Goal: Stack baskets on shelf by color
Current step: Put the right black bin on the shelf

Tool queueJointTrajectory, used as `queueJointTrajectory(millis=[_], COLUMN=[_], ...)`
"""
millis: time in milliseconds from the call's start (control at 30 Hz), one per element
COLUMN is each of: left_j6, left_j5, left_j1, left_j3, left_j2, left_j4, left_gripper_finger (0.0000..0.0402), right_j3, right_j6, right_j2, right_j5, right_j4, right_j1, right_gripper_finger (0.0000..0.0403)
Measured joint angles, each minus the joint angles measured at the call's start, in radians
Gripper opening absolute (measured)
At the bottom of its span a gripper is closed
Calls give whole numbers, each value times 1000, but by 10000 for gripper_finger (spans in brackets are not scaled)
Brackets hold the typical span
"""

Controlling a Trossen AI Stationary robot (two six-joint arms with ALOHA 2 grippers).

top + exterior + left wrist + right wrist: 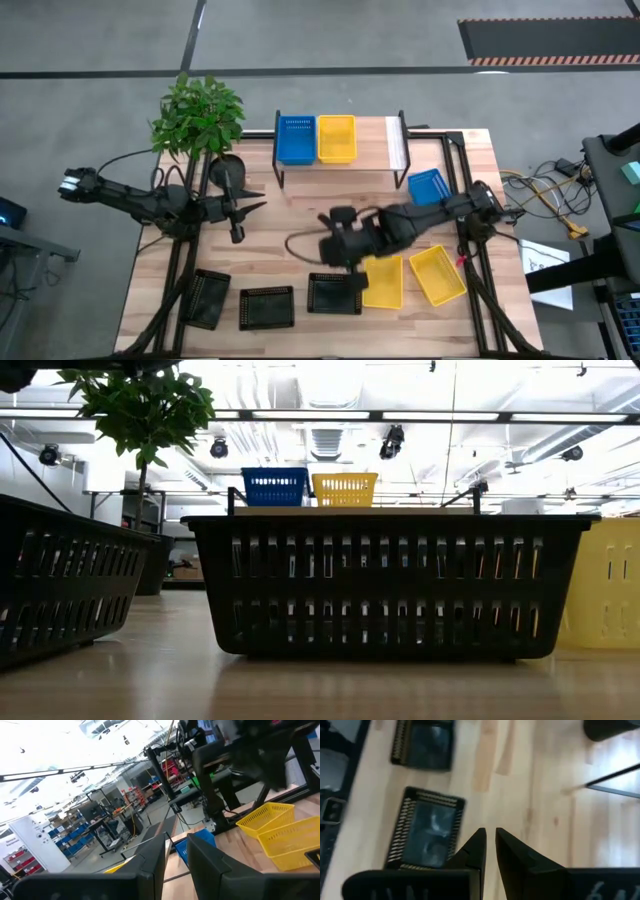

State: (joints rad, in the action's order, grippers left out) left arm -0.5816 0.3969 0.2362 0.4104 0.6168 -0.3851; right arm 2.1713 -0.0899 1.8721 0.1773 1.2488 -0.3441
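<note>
Wooden bench from above: right tool nearly clenched on nothing over the black perforated plastic basket, lower centre. Left tool, mid-left, can't tell. Low view shows blue basket and yellow basket on the wood-topped shelf.

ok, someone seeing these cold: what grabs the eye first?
Probably the shelf at the table's far edge, carrying one blue basket and one yellow basket side by side. Next, the three black baskets lined along the near edge, with the right gripper just above the rightmost one. The green plant at the far left corner also stands out.
</note>
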Motion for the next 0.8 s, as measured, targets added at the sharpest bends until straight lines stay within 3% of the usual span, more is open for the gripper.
queueJointTrajectory(millis=[400, 667, 800], left_j6=[0, 0, 0], left_j5=[0, 0, 0], left_j1=[0, 0, 0], left_j3=[1, 1, 1], left_j2=[6, 2, -3], left_j4=[-5, -2, -4], left_gripper_finger=[63, 63, 63], right_j3=[-162, -338, -436], right_j6=[71, 214, 204], right_j2=[1, 1, 1], right_j5=[6, -2, -20], right_j4=[-220, -488, -594], right_j1=[-106, -107, -86], right_gripper_finger=[33, 33, 33])
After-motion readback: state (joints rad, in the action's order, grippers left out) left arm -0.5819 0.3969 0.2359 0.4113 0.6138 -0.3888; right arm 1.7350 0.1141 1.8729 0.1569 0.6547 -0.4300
